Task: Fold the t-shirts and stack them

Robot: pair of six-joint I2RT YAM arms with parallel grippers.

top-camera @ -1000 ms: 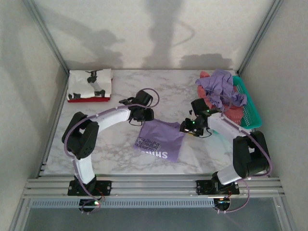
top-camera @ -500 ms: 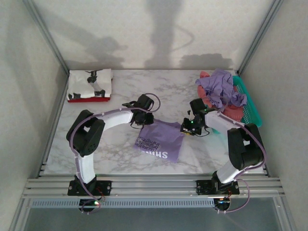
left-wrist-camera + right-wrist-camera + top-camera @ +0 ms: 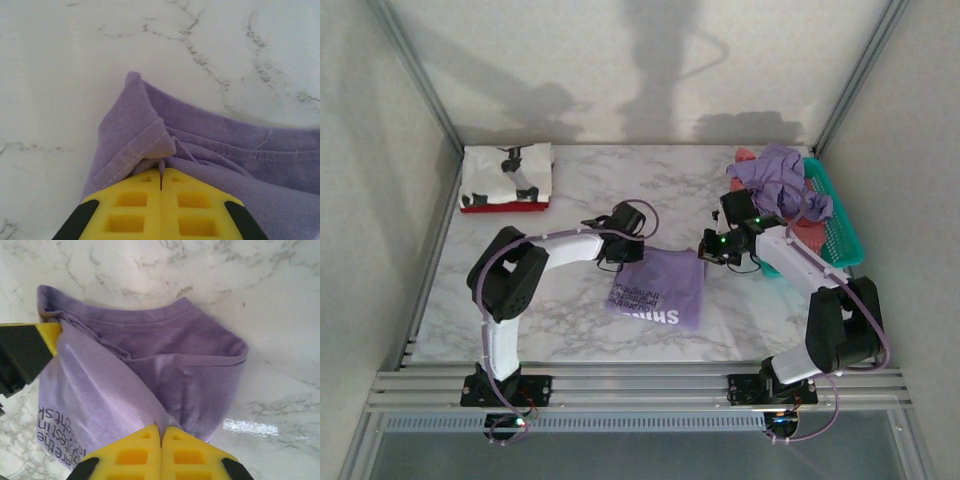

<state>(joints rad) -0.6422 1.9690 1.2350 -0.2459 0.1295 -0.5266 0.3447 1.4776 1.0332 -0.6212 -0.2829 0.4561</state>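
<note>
A lavender t-shirt [image 3: 658,288] with white lettering lies partly folded at mid-table. My left gripper [image 3: 626,252] is shut on its far left corner, and in the left wrist view a fold of hem [image 3: 145,145] is pinched between the yellow pads of that gripper [image 3: 161,176]. My right gripper [image 3: 709,250] is shut on the far right corner; in the right wrist view this gripper [image 3: 161,432] pinches purple cloth [image 3: 170,365] that is raised off the table. A folded white t-shirt with black print [image 3: 507,170] rests on a folded red one [image 3: 500,207] at the back left.
A teal mesh basket [image 3: 842,228] stands at the right edge, holding a crumpled purple t-shirt [image 3: 776,177] and a coral-red one [image 3: 804,236]. Bare marble [image 3: 560,310] lies in front of the lettered shirt. Walls enclose the table on three sides.
Both grippers have closed onto the far corners of the lettered shirt. The right gripper has moved away from the bases, and the shirt's far edge has shifted with it.
</note>
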